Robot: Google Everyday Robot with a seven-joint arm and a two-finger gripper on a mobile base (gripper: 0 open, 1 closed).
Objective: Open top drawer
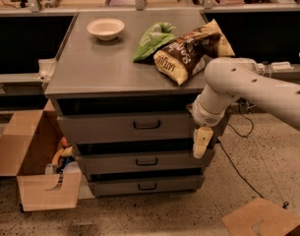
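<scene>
Camera view, entry for one grey cabinet and one arm. Top drawer (121, 128): the tallest of three fronts, directly under the tabletop (103, 70), appears fully closed, with a dark loop handle (146, 125) at centre. Pincer (202, 142): hangs pointing downward at the right end of that drawer's front, level with its lower edge, well to the right of the handle and touching nothing that can be made out; it is spread wide open. Middle drawer (139, 162) and bottom drawer (144, 185): shallower, closed, with smaller handles. On the tabletop: white bowl (105, 28), green bag (154, 40), and brown snack bag (191, 51), whose corner overhangs the right edge just beside the white arm (248, 85). On the floor at left: open cardboard box (34, 156). Hazards, as judged: the pincer sits low, so a level sideways approach could meet the middle drawer's handle instead; the shallow loop gives little purchase, so a shallow or off-centre grip may slip on the pull; the arm swinging across could brush the overhanging snack bag off the edge.
</scene>
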